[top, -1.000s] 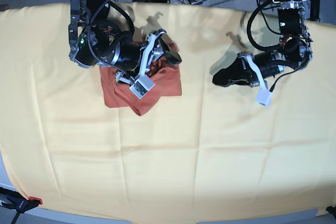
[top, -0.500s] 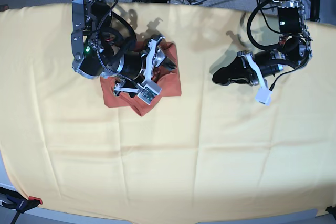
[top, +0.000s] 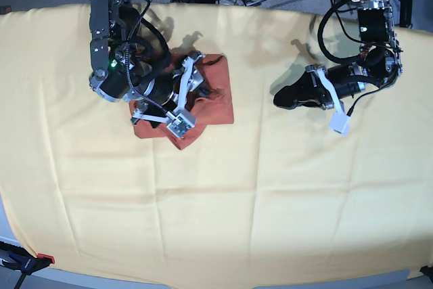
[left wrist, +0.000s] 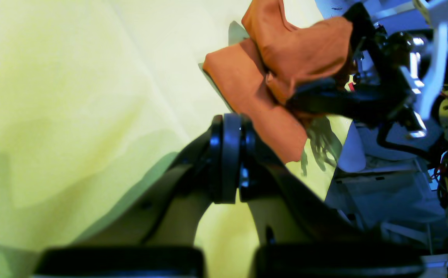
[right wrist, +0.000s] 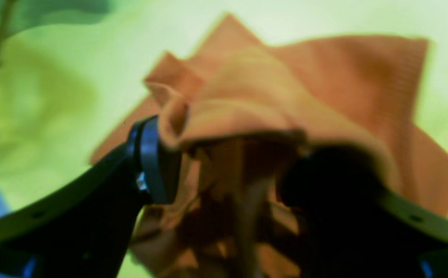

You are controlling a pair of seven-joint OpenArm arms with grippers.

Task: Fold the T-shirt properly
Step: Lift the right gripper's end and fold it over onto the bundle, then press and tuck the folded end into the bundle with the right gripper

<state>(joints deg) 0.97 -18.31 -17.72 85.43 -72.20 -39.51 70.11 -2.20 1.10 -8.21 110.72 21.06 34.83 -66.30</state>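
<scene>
Base view, T-shirt point(top: 215, 103): a compact rust-orange bundle on the yellow cloth point(top: 270, 194) covering the bench, near the far edge and toward the corner on the right arm's side.
Base view, change: a second ago the right tool point(top: 193, 93) stood higher over the bundle's middle; it has since come down slightly and moved a little sideways. The bundle's outline has barely shifted.
Base view, meaning: judged a tucking or re-gripping step on a shirt already folded small, not a fresh fold.
Base view, axis: roughly square; the slightly longer run lies along the far edge, with a loose corner pointing toward the near edge.
Base view, left tool point(top: 287, 99): closed, empty, resting well apart from the shirt, unchanged over the second.
Left wrist view: left tool jaws pressed together on nothing; the T-shirt point(left wrist: 254, 96) lies beyond, its top layer lifted and draped on the right tool.
Right wrist view: blurred; the right tool point(right wrist: 227, 170) stands spread wide, with fabric of the T-shirt point(right wrist: 363, 85) bunched over and between its fingers. Whether it pinches any layer I cannot tell.
</scene>
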